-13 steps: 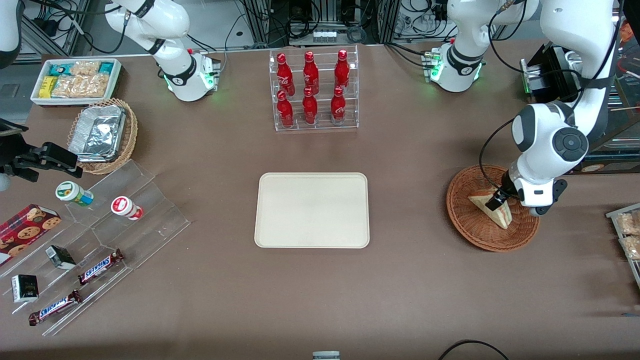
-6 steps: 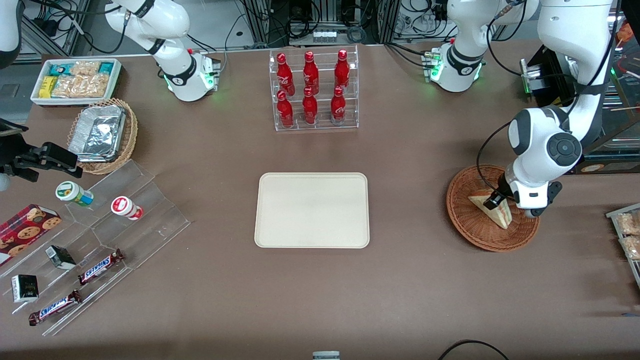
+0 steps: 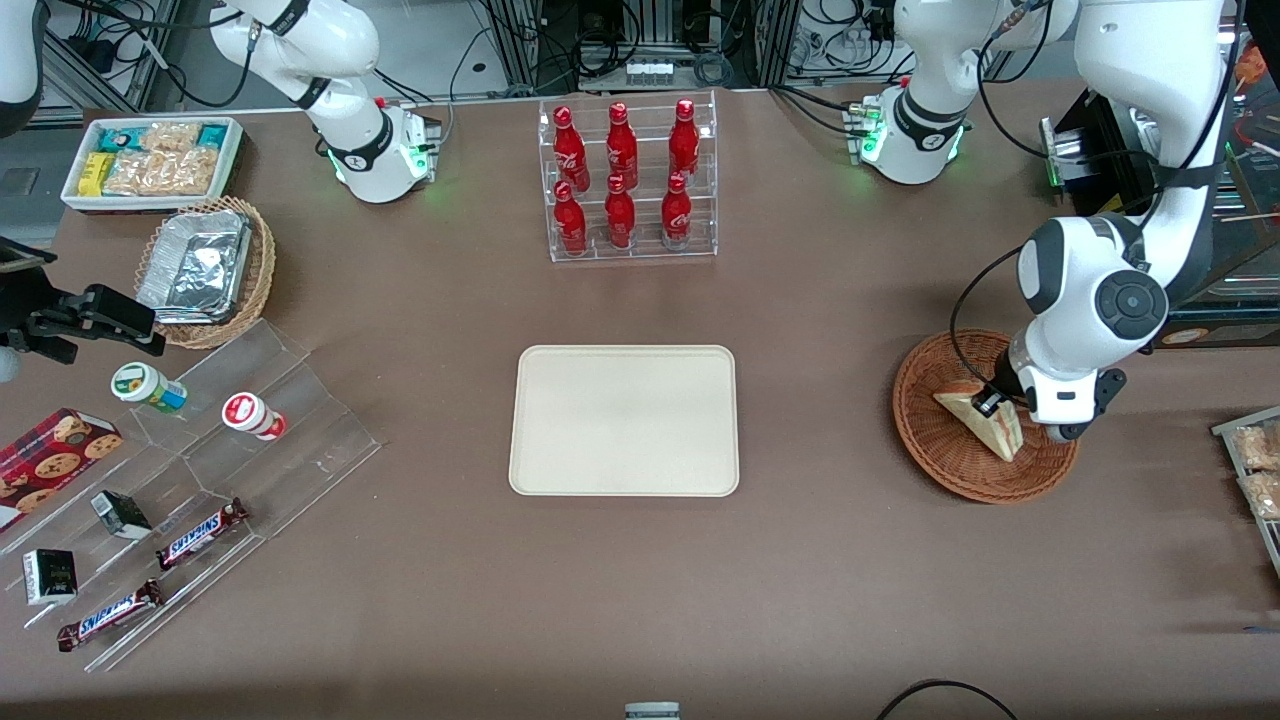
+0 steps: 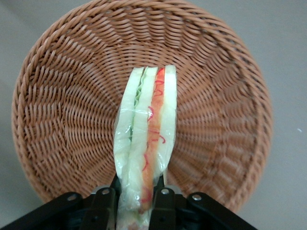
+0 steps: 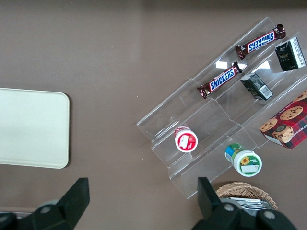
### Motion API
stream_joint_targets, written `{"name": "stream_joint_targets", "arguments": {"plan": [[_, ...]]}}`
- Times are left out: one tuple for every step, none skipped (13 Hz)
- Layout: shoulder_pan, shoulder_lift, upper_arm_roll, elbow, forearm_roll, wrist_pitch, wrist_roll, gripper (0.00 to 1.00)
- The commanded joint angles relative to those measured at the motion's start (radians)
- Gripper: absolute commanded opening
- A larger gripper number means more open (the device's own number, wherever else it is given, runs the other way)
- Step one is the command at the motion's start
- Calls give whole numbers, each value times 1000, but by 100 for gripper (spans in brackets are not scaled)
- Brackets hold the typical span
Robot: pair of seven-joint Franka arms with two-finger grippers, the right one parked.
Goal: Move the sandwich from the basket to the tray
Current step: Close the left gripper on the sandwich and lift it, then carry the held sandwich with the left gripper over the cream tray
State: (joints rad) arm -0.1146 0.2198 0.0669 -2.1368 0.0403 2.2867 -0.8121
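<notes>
The desk (image 3: 850,560) is being occupied, at its middle, by the tray (image 3: 624,420), which is lying bare and well apart from the work. Toward the working arm's end, the basket (image 3: 940,460) is being used as the pick site; in the wrist view its woven wall (image 4: 62,110) is being seen all around the load.

The sandwich (image 3: 985,420) is being held on edge inside the basket, its layered cut face (image 4: 146,139) showing pale bread with a red stripe under a clear wrap. It is being judged light, soft and easily crushed; the wrap is likely slippery. Hold is best being taken across the flat bread faces near the thick end, with modest squeeze only.

The pincer (image 4: 134,203) is being kept closed down on the sandwich's near end, one finger (image 4: 103,203) pressing each bread face. The wedge is not yet being carried clear of the wicker and is touching it.
</notes>
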Motion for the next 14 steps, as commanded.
{"name": "stream_joint_targets", "arguments": {"plan": [[-68,-34,4,113,10,-150,-10,2],[-88,-37,4,142,10,-180,-10,2],[-114,-37,1,179,9,-225,-12,2],[-149,-36,1,217,7,-277,-12,2],[-193,-33,1,254,3,-308,-13,2],[-239,-25,1,290,1,-314,-15,2],[-282,-14,1,311,0,-316,-15,2],[-328,-4,1,330,0,-314,-12,2],[-370,13,1,348,4,-314,-1,3],[-402,33,1,374,6,-314,4,3],[-436,56,1,399,6,-311,5,3],[-460,85,1,429,4,-306,7,4],[-479,122,-1,467,3,-308,13,6],[-508,156,-4,497,-5,-308,22,5]]}}
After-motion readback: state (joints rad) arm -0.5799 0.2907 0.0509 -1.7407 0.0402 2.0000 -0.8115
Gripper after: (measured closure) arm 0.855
